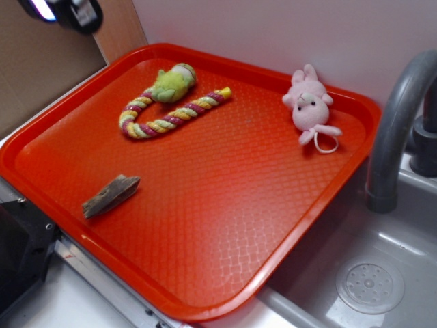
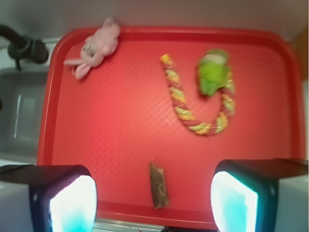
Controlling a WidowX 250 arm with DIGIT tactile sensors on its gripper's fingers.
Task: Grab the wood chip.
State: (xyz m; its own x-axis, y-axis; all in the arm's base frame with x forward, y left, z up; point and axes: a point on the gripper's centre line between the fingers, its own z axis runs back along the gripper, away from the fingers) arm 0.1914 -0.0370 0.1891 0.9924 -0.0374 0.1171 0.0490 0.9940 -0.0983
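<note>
The wood chip (image 1: 110, 195) (image 2: 159, 186), a small grey-brown wedge with jagged ends, lies flat near the front left edge of the red tray (image 1: 225, 232) (image 2: 120, 145). My gripper (image 2: 153, 200) hangs high above the tray, open wide, with nothing between its fingers. In the wrist view the chip lies far below, between the two glowing pads (image 2: 72, 205). In the exterior view only a dark part of the gripper (image 1: 68, 10) shows at the top left corner, well away from the chip.
A striped rope toy (image 1: 174, 113) (image 2: 193, 104) with a green plush head (image 1: 172, 83) (image 2: 212, 72) lies at the tray's back. A pink plush bunny (image 1: 308, 104) (image 2: 96, 46) sits in the far corner. A grey faucet (image 1: 396, 116) and sink (image 1: 369, 273) adjoin the tray's right side.
</note>
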